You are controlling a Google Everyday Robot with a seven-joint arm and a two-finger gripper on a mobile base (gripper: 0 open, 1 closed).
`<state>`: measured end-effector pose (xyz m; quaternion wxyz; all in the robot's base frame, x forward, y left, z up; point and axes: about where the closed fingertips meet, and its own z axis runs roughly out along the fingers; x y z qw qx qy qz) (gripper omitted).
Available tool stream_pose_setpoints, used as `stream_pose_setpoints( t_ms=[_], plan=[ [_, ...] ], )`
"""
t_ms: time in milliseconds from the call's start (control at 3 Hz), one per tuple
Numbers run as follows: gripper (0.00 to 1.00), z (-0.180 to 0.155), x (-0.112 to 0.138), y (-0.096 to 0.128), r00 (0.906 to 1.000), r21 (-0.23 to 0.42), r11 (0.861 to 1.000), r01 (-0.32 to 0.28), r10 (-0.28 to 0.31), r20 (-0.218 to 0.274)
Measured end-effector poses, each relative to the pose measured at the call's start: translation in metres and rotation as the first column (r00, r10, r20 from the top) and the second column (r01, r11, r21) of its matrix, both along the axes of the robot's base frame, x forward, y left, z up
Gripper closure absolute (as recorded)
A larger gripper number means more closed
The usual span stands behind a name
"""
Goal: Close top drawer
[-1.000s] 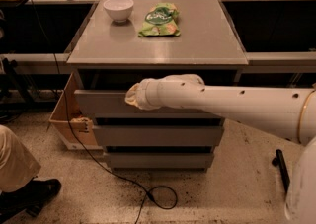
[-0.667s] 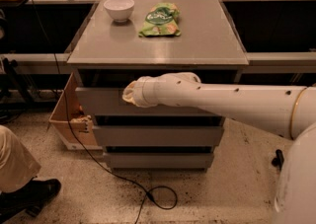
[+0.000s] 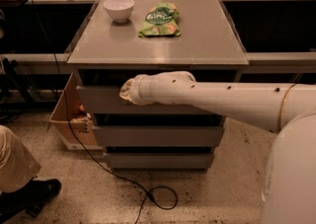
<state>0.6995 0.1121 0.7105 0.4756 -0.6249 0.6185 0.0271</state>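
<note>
The top drawer point(image 3: 98, 100) is the tallest grey front of the cabinet, just under the tabletop, with a dark gap above it. My gripper point(image 3: 124, 92) is at the end of the white arm point(image 3: 222, 102), which reaches in from the right. It is against the drawer front, left of its middle. The arm's wrist covers most of the gripper and part of the drawer front.
Two shorter grey drawers point(image 3: 158, 136) sit below the top one. A white bowl point(image 3: 118, 8) and a green chip bag point(image 3: 160, 19) lie on the tabletop point(image 3: 207, 45). A cardboard box point(image 3: 69, 119) stands left of the cabinet, a black cable point(image 3: 148, 196) runs over the floor, and a person's leg and shoe point(image 3: 19, 183) are at the lower left.
The arm's tip has moved slightly left along the top drawer's front. The drawer front looks a little further in.
</note>
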Motion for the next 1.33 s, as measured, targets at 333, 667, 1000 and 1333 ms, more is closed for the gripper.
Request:
stream_pose_setpoints(
  t_ms=[333,667,1000,1333],
  plan=[
    [1.0,0.004,-0.006,-0.002,0.9993,0.022,1.0,-0.02,0.021,-0.033],
    [1.0,0.026,-0.048,-0.039,0.9875,0.063,0.995,-0.071,0.079,-0.136],
    [1.0,0.049,-0.088,-0.081,0.9782,0.025,0.997,-0.076,0.079,-0.192],
    [1.0,0.101,-0.12,-0.156,0.9803,-0.078,0.997,-0.015,-0.001,-0.197]
  ],
)
